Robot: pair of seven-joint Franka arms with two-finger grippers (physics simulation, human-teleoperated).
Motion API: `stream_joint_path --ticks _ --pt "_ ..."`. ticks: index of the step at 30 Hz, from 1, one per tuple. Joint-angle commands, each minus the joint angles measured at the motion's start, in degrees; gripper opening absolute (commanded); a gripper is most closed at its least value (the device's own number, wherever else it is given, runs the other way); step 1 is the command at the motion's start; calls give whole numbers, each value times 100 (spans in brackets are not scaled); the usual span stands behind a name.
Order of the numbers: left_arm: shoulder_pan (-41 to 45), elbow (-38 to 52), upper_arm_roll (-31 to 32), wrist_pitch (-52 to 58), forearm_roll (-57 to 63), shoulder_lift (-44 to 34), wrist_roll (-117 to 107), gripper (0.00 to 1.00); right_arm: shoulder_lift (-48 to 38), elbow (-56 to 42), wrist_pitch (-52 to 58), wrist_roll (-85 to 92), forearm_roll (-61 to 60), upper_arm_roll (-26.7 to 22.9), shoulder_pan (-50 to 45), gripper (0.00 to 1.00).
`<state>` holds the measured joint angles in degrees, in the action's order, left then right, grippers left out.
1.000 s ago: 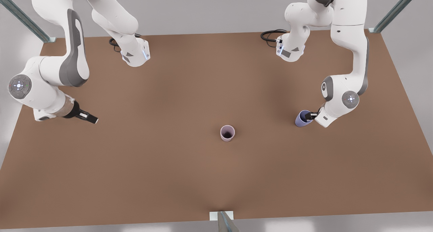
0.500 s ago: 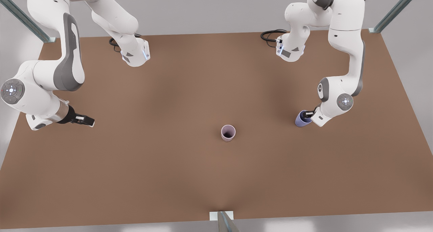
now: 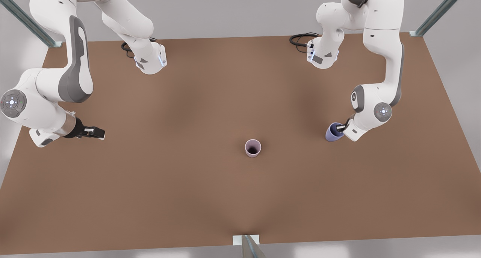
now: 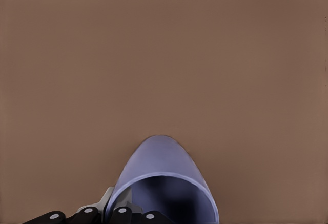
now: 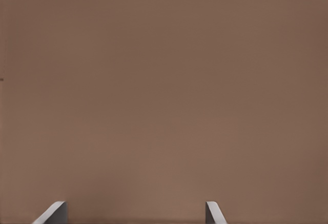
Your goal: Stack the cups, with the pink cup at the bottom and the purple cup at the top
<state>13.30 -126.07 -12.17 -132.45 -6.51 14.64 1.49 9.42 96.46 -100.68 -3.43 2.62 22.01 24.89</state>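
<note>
- The left claw [image 3: 340, 128] is clamped on the rim of the purple cup [image 3: 333, 132], one finger inside the mouth and one against the outer wall, as the left wrist view shows [image 4: 115, 216].
- That rim hold leaves the cup's base and lower wall free, which I judge suits lowering it into another cup.
- The purple cup [image 4: 163, 183] leans with its mouth towards the claw; whether its base touches the surface [image 3: 210, 190] I cannot tell.
- The pink cup [image 3: 253, 148] stands upright, mouth up, alone on the surface, well apart from the purple cup, towards the front view's left of it.
- It looks ready as the bottom of the stack; the carry across to it is not yet done.
- The right claw [image 3: 96, 132] waits far beyond the pink cup, on the side away from the purple cup; its fingers [image 5: 54, 214] are spread, holding nothing, out of the carry path.
</note>
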Motion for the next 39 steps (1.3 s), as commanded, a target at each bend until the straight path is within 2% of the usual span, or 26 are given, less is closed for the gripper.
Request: stream_joint_path --ticks 1,4,5,6,8,10,13,16,20,27,29,35,37,38,39 --pt "6 179 -5 255 -35 -66 18 21 -1 -5 4 510 -7 5 7 100" --pt "252 1811 38 2265 0 -23 -184 21 -1 4 4 519 -7 5 16 100" --pt "401 2850 100 3031 0 328 -500 21 16 -5 4 536 -7 5 34 100" --pt "594 3500 100 3401 0 601 -887 21 16 -5 4 536 -7 5 25 100" --pt "1008 4222 100 3568 36 1005 -1810 21 25 -5 5 615 -16 5 51 100" --pt "1157 4336 100 3621 -43 1111 -1907 21 34 4 145 861 -25 -66 95 100" --pt "1737 5170 144 3604 -52 1664 -3110 21 113 4 145 1273 -34 -92 271 100" --pt "1896 6138 487 3507 -105 2368 -4122 21 298 -102 145 2153 -262 -75 623 100" --pt "2177 6244 619 2804 -228 2658 -5036 21 289 -128 145 2145 -262 -39 605 100" --pt "2212 6191 628 2777 -237 2676 -5036 21 315 -119 259 2259 -262 -66 675 100" --pt "2282 6173 628 2821 -290 2667 -5036 21 473 -128 347 3085 -358 -110 1035 100" --pt "2669 6050 628 2856 -369 2614 -5291 21 631 -119 391 3682 -491 -110 1395 100" --pt "2669 6050 628 2830 -360 2614 -5282 21 1219 -145 382 5112 -744 -110 2369 100" --pt "2660 6050 628 2813 -360 2614 -5282 21 1230 -286 435 5423 -921 -39 2539 97" --pt "2660 6050 628 2813 -351 2614 -5282 21 1264 -611 488 4923 -886 -48 2108 100"
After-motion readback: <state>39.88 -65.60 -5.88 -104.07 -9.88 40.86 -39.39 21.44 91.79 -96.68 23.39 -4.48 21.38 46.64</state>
